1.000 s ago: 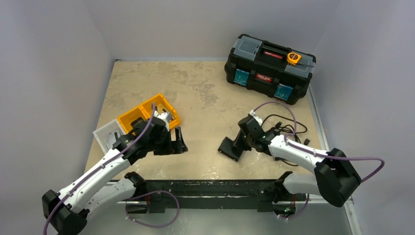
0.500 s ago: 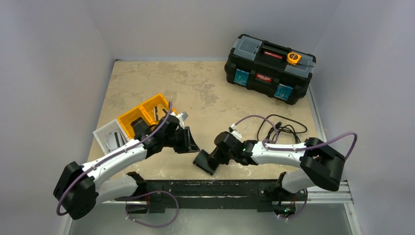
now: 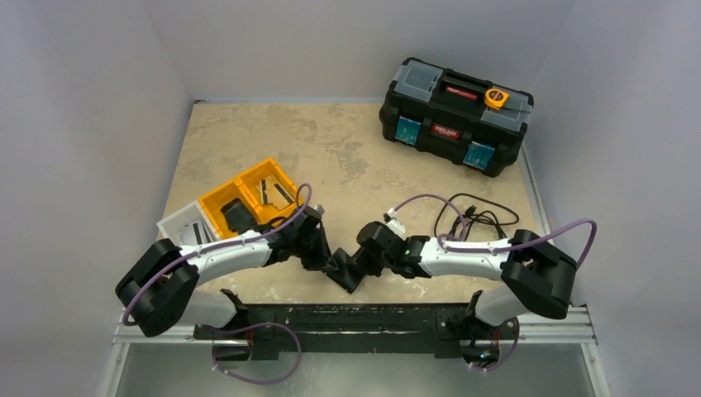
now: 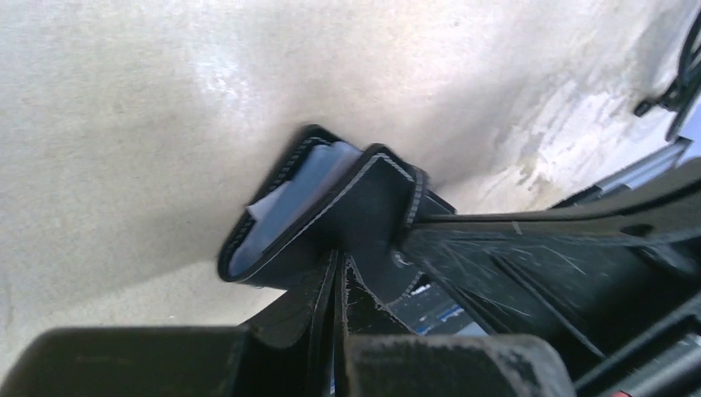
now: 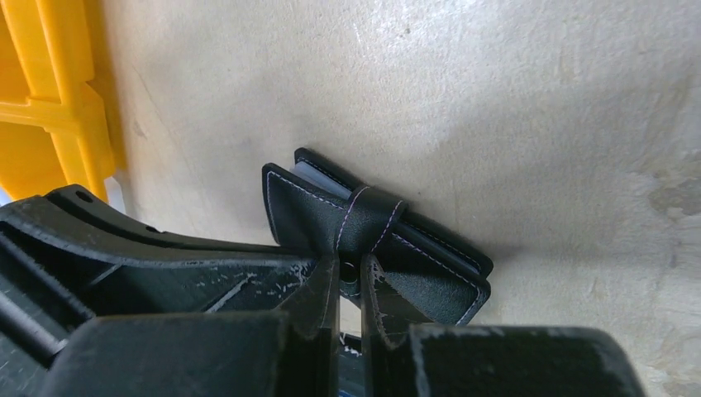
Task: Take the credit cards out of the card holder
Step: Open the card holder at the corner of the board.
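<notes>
The black card holder [image 3: 348,278] hangs just above the table's near edge, pinched from both sides. My left gripper [image 3: 332,263] reaches in from the left and is shut on one leather flap of the card holder [image 4: 364,207]. My right gripper [image 3: 359,265] comes from the right and is shut on the stitched strap [image 5: 364,217] across the card holder [image 5: 430,273]. Pale grey-blue credit cards [image 4: 299,186] show edge-on between the parted flaps, tucked inside. A thin card edge [image 5: 318,174] also peeks out in the right wrist view.
Orange bins [image 3: 252,192] and a white bin [image 3: 185,228] stand left of the arms; the orange bin [image 5: 54,99] is close to the holder. A big black toolbox [image 3: 455,116] sits at the back right, a black cable [image 3: 477,217] near the right arm.
My right gripper carried the card holder left toward the near middle. My left gripper swung right from the bins, met the holder and closed on it.
</notes>
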Robot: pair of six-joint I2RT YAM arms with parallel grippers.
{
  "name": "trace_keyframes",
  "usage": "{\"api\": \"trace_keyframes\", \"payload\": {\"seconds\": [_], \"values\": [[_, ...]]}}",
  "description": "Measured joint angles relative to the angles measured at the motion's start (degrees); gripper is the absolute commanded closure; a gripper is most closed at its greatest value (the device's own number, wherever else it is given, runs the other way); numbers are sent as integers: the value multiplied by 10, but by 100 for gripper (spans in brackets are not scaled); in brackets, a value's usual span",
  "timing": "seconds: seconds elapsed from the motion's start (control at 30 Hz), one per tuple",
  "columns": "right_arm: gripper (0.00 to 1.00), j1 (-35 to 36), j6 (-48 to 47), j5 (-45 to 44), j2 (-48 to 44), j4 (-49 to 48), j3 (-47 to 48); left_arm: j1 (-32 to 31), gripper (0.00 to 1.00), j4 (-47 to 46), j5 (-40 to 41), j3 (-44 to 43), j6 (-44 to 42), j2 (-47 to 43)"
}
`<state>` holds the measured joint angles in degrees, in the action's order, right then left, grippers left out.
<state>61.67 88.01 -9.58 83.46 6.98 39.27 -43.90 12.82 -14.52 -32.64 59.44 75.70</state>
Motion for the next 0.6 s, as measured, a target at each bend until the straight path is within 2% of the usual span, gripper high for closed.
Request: {"api": "trace_keyframes", "payload": {"seconds": [0.17,0.6], "values": [[100,0,2,-12,-31,13,-14,-2,100,17,37,-1,0,10],[100,1,7,-2,-105,-4,-68,-5,100,50,43,-45,-6,54]]}}
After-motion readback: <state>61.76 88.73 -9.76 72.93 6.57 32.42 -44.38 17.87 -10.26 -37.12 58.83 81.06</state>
